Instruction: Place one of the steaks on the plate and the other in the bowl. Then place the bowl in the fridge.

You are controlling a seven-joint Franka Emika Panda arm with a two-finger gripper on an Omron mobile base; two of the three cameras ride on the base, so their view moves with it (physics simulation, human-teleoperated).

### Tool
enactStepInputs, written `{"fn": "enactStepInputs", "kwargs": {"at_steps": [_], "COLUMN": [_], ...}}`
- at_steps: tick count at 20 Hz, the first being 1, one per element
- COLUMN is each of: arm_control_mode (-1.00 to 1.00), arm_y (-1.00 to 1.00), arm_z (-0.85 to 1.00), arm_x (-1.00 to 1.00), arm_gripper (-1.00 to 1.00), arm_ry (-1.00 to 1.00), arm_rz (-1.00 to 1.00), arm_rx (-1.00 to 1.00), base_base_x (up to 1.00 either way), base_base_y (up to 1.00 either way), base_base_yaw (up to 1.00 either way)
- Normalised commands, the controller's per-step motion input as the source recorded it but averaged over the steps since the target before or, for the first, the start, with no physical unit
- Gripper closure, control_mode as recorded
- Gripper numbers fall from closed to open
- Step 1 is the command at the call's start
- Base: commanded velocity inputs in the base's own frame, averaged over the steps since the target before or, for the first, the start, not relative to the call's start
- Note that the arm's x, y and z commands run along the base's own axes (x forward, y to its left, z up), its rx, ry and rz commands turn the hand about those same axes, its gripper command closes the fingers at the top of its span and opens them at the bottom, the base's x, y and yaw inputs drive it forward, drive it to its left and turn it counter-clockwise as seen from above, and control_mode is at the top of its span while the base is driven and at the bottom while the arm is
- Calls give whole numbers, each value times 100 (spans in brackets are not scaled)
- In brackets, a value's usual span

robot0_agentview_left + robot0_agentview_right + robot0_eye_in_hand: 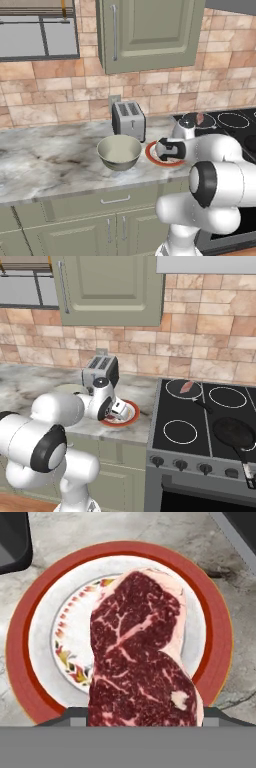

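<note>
One dark steak over plate; one bowl.

arm bent low, hand clamped around its load.

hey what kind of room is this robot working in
A kitchen, a rendered one: a toaster on a marble counter, a black stovetop with a pan, green cabinets above.
</note>
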Motion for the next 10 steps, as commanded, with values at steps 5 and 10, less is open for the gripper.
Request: {"fn": "enactStepInputs", "kwargs": {"at_steps": [5,10], "arm_control_mode": [-100,-100], "arm_y": [0,0], "arm_z": [-10,-2], "arm_x": [14,13], "arm_gripper": [-100,-100], "arm_ry": [0,0], "arm_rz": [0,0], "arm_rx": [0,0], "base_base_x": [0,0], "base_base_y": [0,0], "base_base_yaw": [0,0]}}
